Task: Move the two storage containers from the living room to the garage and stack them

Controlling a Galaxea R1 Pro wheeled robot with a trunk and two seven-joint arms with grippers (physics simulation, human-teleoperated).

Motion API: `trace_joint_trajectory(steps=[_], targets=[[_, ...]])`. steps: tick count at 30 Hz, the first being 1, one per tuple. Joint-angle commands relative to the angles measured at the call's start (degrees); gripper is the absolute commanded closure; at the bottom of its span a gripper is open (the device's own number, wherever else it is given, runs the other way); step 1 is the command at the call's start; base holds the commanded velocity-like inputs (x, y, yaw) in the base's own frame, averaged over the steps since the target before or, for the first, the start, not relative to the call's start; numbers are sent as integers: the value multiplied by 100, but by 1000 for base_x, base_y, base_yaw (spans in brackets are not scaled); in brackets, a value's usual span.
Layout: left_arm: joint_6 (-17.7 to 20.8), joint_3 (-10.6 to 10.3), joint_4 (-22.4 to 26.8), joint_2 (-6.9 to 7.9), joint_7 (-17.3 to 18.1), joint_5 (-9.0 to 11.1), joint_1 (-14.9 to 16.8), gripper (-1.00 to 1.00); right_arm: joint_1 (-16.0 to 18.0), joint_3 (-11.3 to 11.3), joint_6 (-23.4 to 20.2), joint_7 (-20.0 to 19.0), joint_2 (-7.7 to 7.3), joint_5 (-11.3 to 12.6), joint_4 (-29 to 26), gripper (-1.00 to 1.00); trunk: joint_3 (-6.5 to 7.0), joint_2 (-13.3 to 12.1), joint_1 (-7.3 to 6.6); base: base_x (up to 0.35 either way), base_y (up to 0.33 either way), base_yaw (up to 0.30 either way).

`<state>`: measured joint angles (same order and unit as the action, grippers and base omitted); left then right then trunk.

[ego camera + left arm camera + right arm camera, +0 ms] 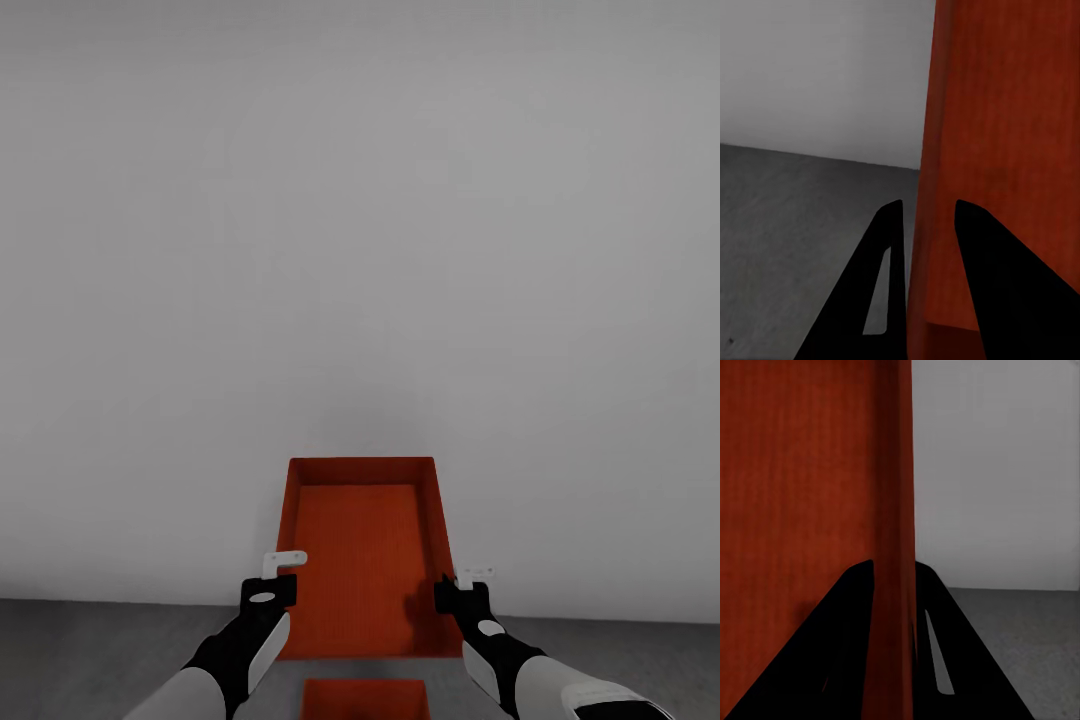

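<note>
Each gripper, left (283, 572) and right (458, 590), is pinched over a side wall of the raised container (365, 560), steadying it above what looks like the second container (366, 699) on the floor (90, 650).

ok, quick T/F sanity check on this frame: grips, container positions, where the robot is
1. Both grippers clamp side walls of the held container: the left gripper and the right gripper. True.
2. The held container is full of items. False: its inside is bare.
3. A second container shows below the held one, near the view's bottom edge. True.
4. The floor is light wood planks. False: it is dark grey, under a plain wall.
</note>
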<state>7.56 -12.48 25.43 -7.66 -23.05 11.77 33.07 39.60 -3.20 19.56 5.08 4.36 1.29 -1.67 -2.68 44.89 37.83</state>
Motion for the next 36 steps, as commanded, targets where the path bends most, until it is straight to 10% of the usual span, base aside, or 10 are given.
trace_joint_trajectory(steps=[1,36], targets=[[26,-17,78,1,-42,-8,6,100,4,65,13,-7,2,27,18,100,-18,9,3,85,0,0],[26,-15,85,1,-45,-14,6,100,4,65,13,-7,3,28,18,100,-292,9,3,4,0,-45]])
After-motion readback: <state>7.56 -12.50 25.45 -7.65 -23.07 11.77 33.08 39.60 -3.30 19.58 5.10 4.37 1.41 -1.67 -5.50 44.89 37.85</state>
